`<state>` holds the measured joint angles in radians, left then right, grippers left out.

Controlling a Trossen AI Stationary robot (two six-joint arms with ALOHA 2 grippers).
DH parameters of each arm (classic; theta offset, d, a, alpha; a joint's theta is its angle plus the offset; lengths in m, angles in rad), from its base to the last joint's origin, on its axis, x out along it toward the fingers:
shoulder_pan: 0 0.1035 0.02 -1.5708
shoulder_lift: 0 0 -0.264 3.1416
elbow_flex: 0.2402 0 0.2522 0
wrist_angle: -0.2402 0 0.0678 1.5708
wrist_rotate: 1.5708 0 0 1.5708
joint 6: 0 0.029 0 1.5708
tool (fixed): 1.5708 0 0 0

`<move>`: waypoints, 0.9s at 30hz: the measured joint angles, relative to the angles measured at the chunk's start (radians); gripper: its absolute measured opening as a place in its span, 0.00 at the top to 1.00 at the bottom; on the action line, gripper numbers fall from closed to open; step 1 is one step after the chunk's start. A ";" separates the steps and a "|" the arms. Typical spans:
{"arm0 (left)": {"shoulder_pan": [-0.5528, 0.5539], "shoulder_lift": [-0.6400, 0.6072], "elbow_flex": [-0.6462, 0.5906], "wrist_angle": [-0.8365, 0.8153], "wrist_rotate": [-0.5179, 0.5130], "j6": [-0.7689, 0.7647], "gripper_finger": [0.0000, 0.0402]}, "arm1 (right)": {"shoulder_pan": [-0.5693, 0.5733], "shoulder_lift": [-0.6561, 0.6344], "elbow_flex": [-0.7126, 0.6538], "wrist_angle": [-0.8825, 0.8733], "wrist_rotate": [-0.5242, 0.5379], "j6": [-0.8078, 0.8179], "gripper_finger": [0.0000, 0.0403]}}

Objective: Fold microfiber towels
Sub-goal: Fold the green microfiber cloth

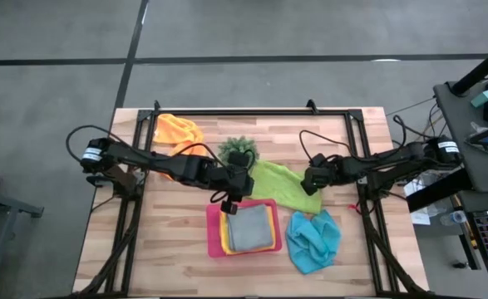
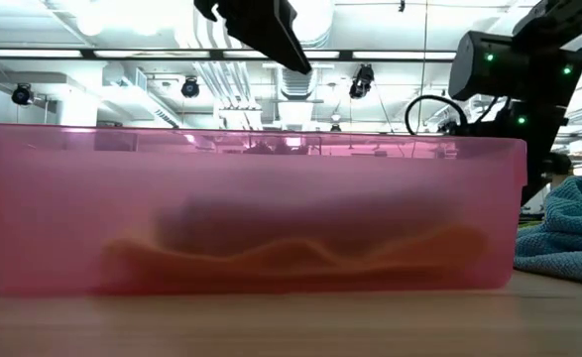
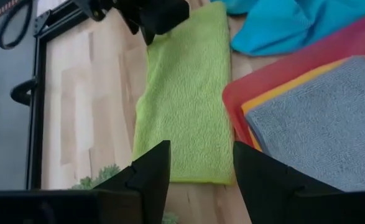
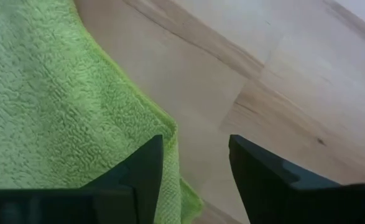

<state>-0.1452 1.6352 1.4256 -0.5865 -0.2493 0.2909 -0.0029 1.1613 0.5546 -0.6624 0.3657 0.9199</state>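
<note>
1. At the middle of your table (image 1: 127,249), the lime green towel (image 1: 287,184) lies folded into a long strip on the bare wood, between the two grippers.
2. Your left gripper (image 1: 234,202) hangs well above the table at that towel's near end, beside the pink tray (image 1: 214,237). Your left wrist view shows its fingers (image 3: 146,175) apart with nothing between them; the green strip runs away beyond them.
3. Your right gripper (image 1: 313,178) sits at the towel's opposite end. In your right wrist view its fingers (image 4: 143,168) stand spread and released, one over the towel's edge, the other over bare wood, gripping nothing.
4. In the pink tray you have the grey towel (image 1: 250,227) lying flat and folded on top, with the yellow towel (image 1: 224,238) showing as an edge beneath it. An orange edge peeks out along the tray's near side, too thin to tell more.
5. The light blue towel (image 1: 313,239) lies crumpled on the wood just beside the tray, on the right arm's side.
6. The orange towel (image 1: 178,130) sits bunched near the far left corner, well apart from the tray.
7. The small green plant (image 1: 239,149) stands just beside the lime green towel, toward the table's far edge.
</note>
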 joint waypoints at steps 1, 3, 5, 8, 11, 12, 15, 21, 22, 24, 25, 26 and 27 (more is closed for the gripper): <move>0.000 0.000 -0.005 0.001 0.000 0.000 0.60 | 0.000 -0.001 0.005 0.002 0.000 0.000 0.57; 0.000 0.000 -0.014 0.000 -0.001 0.000 0.60 | 0.000 -0.009 0.016 0.001 0.000 -0.002 0.58; 0.000 0.000 -0.024 0.002 -0.009 0.000 0.60 | 0.000 -0.013 0.031 -0.001 0.000 -0.005 0.58; 0.000 0.000 -0.034 0.001 -0.031 -0.003 0.60 | 0.002 -0.013 0.048 0.000 -0.012 -0.004 0.60; 0.001 0.000 -0.041 0.001 -0.041 -0.022 0.60 | 0.005 -0.008 0.048 0.003 -0.026 0.001 0.61; 0.001 0.000 -0.042 0.001 -0.042 -0.024 0.60 | 0.005 -0.004 0.046 0.004 -0.027 0.009 0.61; 0.001 0.000 -0.043 0.002 -0.044 -0.024 0.60 | 0.005 0.017 0.034 0.008 -0.026 0.023 0.63; 0.001 0.000 -0.043 0.001 -0.044 -0.024 0.60 | 0.005 0.079 0.029 0.017 -0.034 0.010 0.68; 0.001 0.000 -0.043 0.001 -0.044 -0.024 0.60 | 0.005 0.087 0.029 0.017 -0.034 0.005 0.69; 0.001 0.000 -0.043 0.001 -0.044 -0.024 0.60 | 0.005 0.097 0.029 0.016 -0.034 -0.001 0.72; 0.001 0.000 -0.043 0.001 -0.044 -0.024 0.60 | 0.005 0.098 0.029 0.014 -0.034 -0.004 0.74; 0.001 0.000 -0.043 0.001 -0.044 -0.024 0.60 | 0.005 0.098 0.029 0.013 -0.034 -0.007 0.76; 0.001 0.000 -0.043 0.001 -0.044 -0.024 0.60 | 0.005 0.098 0.029 0.013 -0.034 -0.015 0.79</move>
<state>-0.1444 1.6352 1.3827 -0.5850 -0.2935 0.2665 0.0021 1.2596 0.5838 -0.6499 0.3317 0.9050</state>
